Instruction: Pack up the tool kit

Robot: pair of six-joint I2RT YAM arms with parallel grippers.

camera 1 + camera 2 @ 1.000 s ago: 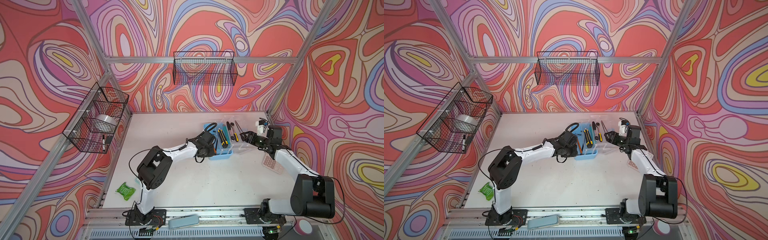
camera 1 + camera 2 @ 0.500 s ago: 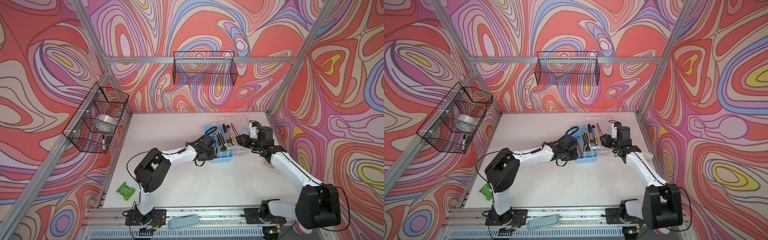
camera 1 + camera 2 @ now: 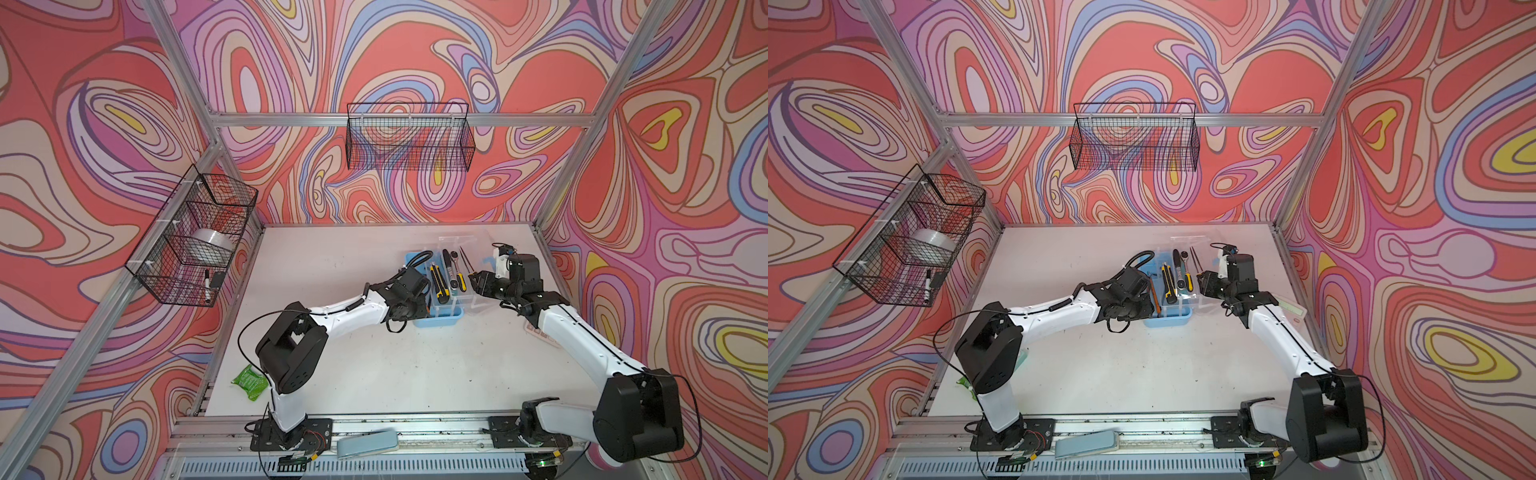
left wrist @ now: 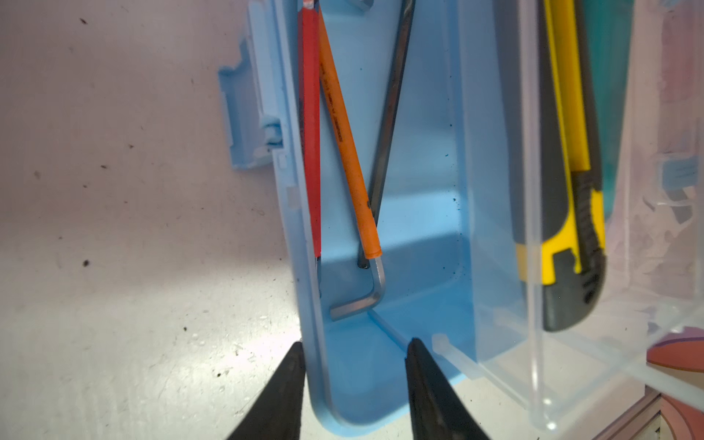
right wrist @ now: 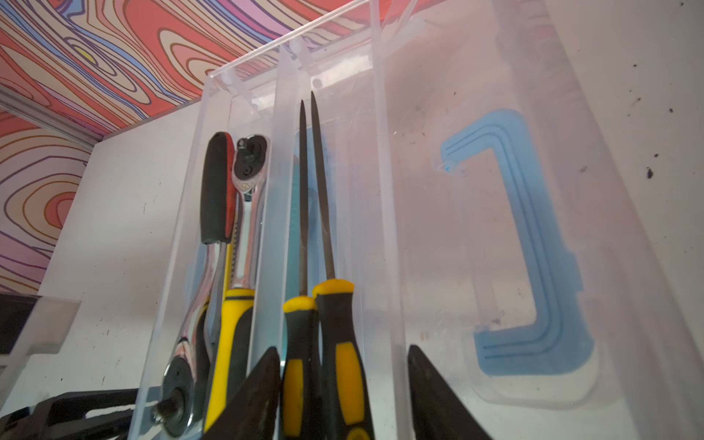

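Note:
The tool kit's light blue case (image 3: 440, 321) lies open at the middle right of the table in both top views. In the left wrist view, hex keys with red (image 4: 310, 114) and orange (image 4: 343, 133) sleeves lie inside it. My left gripper (image 4: 356, 343) is open and straddles the case's side wall near a corner, one finger outside, one inside. A yellow-black utility knife (image 4: 571, 190) rests in the clear insert. My right gripper (image 5: 343, 347) is closed on two yellow-black tool handles (image 5: 343, 304) and a clear divider. Ratchets (image 5: 247, 183) lie beside them. The blue C-shaped handle (image 5: 541, 247) shows through the clear lid (image 5: 457, 228).
A wire basket (image 3: 409, 137) hangs on the back wall; another (image 3: 195, 237) on the left wall holds a tape roll and a marker. A green packet (image 3: 249, 380) lies front left. The pale pedal (image 3: 365, 442) sits on the front rail. The pink calculator (image 3: 1291, 309) lies under my right arm.
My right gripper has moved left from beside the lid to the clear compartments and narrowed slightly. My left gripper's jaws have widened at the case's near corner.

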